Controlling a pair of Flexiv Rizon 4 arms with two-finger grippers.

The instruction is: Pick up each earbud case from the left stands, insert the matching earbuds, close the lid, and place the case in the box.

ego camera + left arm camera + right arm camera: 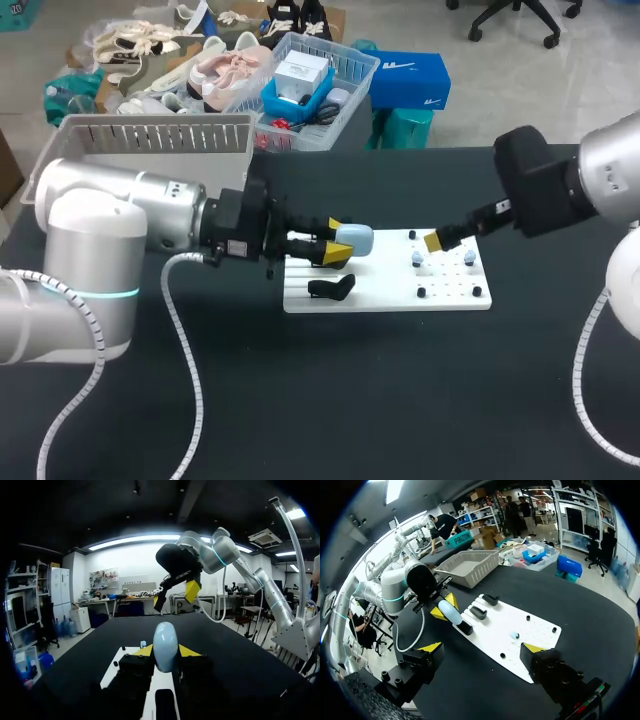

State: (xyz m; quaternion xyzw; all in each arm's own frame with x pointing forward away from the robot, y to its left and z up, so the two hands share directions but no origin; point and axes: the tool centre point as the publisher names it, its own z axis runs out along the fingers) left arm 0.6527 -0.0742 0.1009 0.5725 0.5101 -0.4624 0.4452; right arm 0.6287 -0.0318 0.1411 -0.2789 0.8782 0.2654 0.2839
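Note:
My left gripper (338, 241) is shut on a pale blue earbud case (356, 238), held just above the left end of the white board (385, 298). In the left wrist view the case (165, 647) stands upright between the yellow tips. A black stand (331, 290) sits on the board below it. Two small pale earbuds (418, 260) rest on pegs at the right half of the board. My right gripper (437, 241) hovers open over those earbuds; in its own view the gripper (481, 648) stands wide open above the board (530, 622), with one earbud (514, 635) ahead of it.
A grey slotted box (155, 140) stands at the table's back left, seen also as the box (467, 567) beyond the board. Further black stands (479, 612) line the board's left end. Small black pegs (477, 292) dot its right end.

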